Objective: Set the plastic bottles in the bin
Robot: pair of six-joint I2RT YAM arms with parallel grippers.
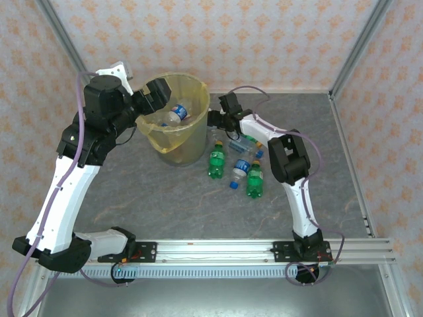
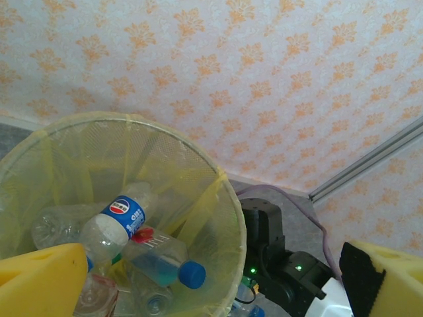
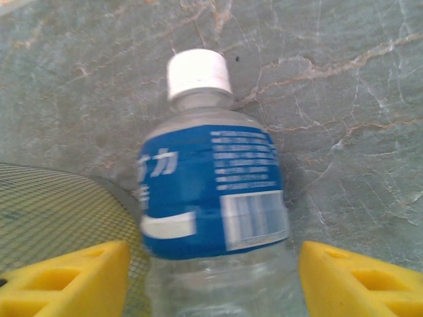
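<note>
Right wrist view: right gripper (image 3: 211,264), partly open, straddles a white-capped, blue-labelled bottle (image 3: 211,185) on the table (image 3: 357,99) beside the bin (image 3: 53,198), fingers clear of it. Left gripper (image 2: 215,274) gapes wide above the bin, bottles (image 2: 122,221) inside.

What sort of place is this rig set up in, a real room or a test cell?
Most likely a lab test cell, not a lived-in room: aluminium frame posts hold flat wallpaper-print panels around a marble-look tabletop, and a metal rail runs along its near edge.
</note>
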